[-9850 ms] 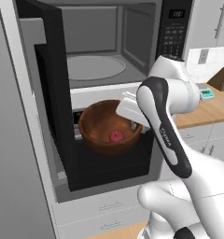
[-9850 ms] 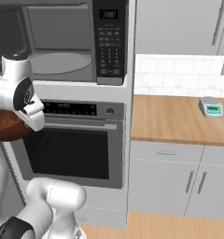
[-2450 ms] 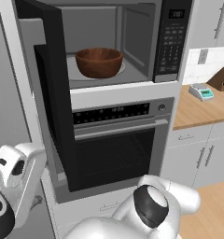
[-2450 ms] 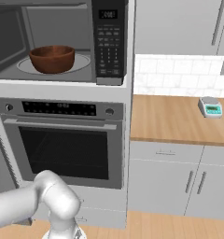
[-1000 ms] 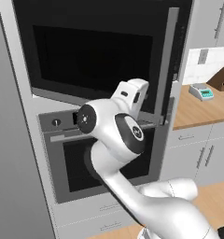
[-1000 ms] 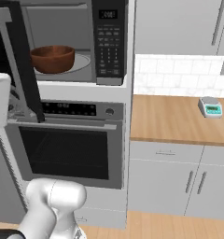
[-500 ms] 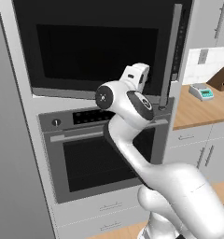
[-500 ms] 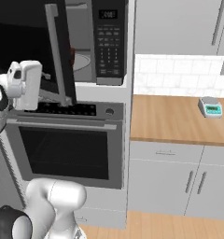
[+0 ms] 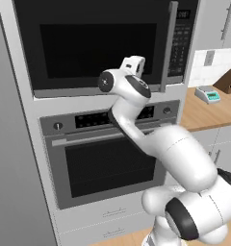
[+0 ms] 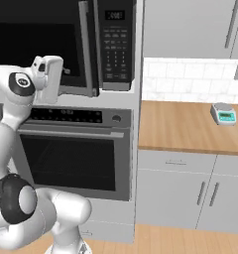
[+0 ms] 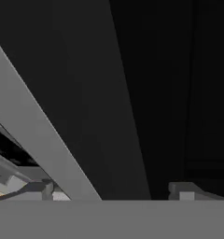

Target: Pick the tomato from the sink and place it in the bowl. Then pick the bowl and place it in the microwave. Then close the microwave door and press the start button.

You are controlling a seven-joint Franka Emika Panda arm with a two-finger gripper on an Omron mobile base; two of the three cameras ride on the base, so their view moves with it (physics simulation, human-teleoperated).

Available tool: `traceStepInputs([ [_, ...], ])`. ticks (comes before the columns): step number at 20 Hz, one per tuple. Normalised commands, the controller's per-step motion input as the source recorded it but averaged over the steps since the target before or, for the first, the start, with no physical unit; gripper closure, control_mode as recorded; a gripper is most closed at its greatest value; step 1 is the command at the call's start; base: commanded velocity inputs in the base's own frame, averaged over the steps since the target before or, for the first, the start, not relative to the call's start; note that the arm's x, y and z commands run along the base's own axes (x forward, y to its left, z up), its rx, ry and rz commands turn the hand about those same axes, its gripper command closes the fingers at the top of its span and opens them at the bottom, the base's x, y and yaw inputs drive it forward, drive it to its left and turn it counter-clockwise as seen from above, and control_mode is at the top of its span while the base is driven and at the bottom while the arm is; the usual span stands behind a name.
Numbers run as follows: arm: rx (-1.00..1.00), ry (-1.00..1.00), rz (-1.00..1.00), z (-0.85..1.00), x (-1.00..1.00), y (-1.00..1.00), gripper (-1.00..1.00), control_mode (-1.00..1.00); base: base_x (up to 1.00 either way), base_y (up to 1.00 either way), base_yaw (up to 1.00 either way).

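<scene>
Gripper (image 11: 112, 191) open, empty, against nearly closed microwave door (image 9: 103, 45).

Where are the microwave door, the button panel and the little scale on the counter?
microwave door (image 9: 98, 45): left base view, on its dark glass window.
button panel (image 10: 114, 42): right base view, on the keypad.
scale (image 10: 223, 114): right base view, on its top.

Microwave door nearly shut, standing just ajar.

You see the microwave (image 9: 103, 45) built in above the wall oven, black with steel trim, its button panel (image 10: 114, 42) on the right. The microwave door (image 9: 96, 48), wide and black with a dark glass window, swings almost closed; its right edge stands slightly out from the panel in your right base view.
</scene>
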Motion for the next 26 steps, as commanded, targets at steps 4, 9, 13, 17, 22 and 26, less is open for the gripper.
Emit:
traceStepInputs([
  [4,0.00,0.00,0.09,-0.01,0.78,-0.01,-1.00,-1.00,0.00,0.00,0.00],
  [9,0.00,0.00,0.11,-0.03,0.47,0.00,-1.00,-1.00,0.00,0.00,0.00],
  [13,0.00,0.00,0.10,-0.13,0.67,0.00,-1.00,-1.00,0.00,0.00,0.00],
  [17,0.03,-0.02,0.12,-0.03,-0.06,-0.01,-1.00,-1.00,0.00,0.00,0.00],
  [22,0.12,-0.06,0.17,0.02,-1.00,0.00,-1.00,-1.00,0.00,0.00,0.00],
  [26,0.23,-0.02,0.09,0.24,-0.98,-0.16,-1.00,-1.00,0.00,0.00,0.00],
])
